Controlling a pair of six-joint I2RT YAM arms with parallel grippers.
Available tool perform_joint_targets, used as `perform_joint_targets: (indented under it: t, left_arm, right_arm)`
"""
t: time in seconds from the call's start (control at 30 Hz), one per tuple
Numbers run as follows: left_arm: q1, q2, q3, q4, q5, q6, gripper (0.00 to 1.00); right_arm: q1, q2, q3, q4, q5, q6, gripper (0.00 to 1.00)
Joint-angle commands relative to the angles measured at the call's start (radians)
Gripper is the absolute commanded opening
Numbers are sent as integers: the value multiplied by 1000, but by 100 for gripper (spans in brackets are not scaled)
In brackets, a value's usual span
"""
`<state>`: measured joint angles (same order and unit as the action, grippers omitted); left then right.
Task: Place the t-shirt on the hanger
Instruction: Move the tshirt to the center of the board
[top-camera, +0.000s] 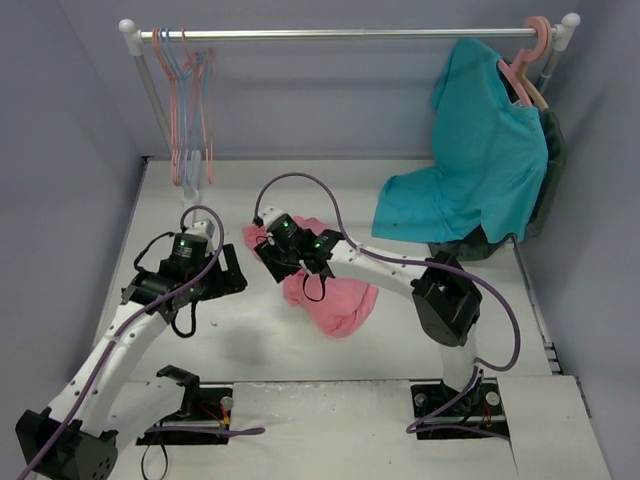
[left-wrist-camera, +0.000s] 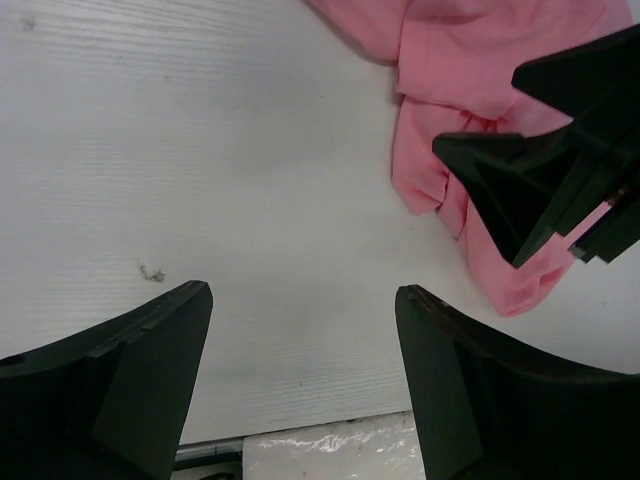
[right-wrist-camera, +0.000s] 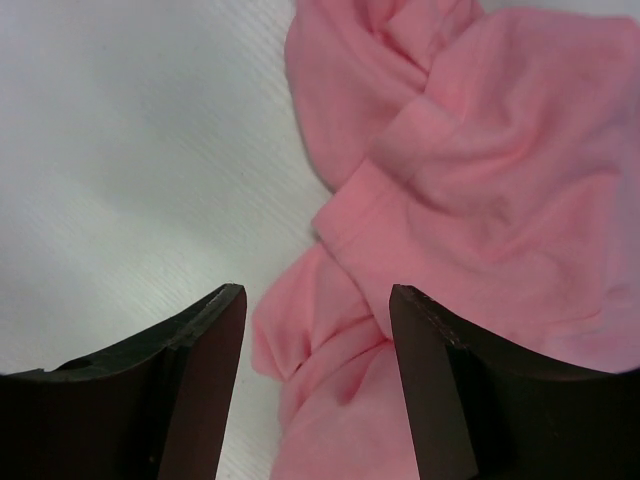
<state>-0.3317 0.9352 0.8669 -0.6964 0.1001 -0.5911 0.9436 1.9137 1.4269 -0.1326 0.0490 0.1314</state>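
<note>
The pink t-shirt (top-camera: 340, 300) lies crumpled on the white table, mid-centre. My right gripper (top-camera: 268, 258) hangs over its left edge, open; in the right wrist view (right-wrist-camera: 315, 295) a folded edge of the t-shirt (right-wrist-camera: 480, 150) lies between the spread fingers, not pinched. My left gripper (top-camera: 235, 272) is just left of the shirt, open and empty; in the left wrist view (left-wrist-camera: 303, 290) only bare table lies between its fingers, with the t-shirt (left-wrist-camera: 470, 60) and the right gripper's fingers (left-wrist-camera: 540, 180) at upper right. The thin pink hanger (top-camera: 207, 110) hangs on the rail at far left.
A clothes rail (top-camera: 350, 34) spans the back. Thin blue hangers (top-camera: 176, 70) hang beside the pink one. A teal t-shirt (top-camera: 480, 160) hangs on a thick pink hanger (top-camera: 535, 45) at the right, over a dark garment. Grey walls close in left, right and back.
</note>
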Motion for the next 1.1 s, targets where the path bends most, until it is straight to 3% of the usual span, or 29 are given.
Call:
perform_joint_targets:
  t: [0.0,0.47,0.57,0.63,0.7,0.77,0.97,1.07]
  left_arm:
    - [5,-58,21,-72,-60,-35,74]
    - [8,-187,35,-221,-91,-75,74]
    - [8,-203,40,-236,-91,-72,74]
    - [8,-211,41,-244,-91,-67,74]
    - [8,-214,44,-250,-91,-64,74]
    - [8,-213,50,-249,-91,-52,74]
    - [8,-178,76,-204,-80,-10,74]
    - [6,-156,89,-148,-66,8,74]
  right_arm:
    - [14,56,117,4,86,-56,60]
    - [23,245,224,-24,167,-56,49]
    - [23,255,224,-12,176,-53,39]
    - [23,246,225,-6,184,-53,22]
    - [23,205,222,10,202,-58,7]
    - [23,138,213,11,216,-65,1]
    - [18,-160,89,-33,293,-76,0]
    - [15,-342,-51,-82,327,-17,0]
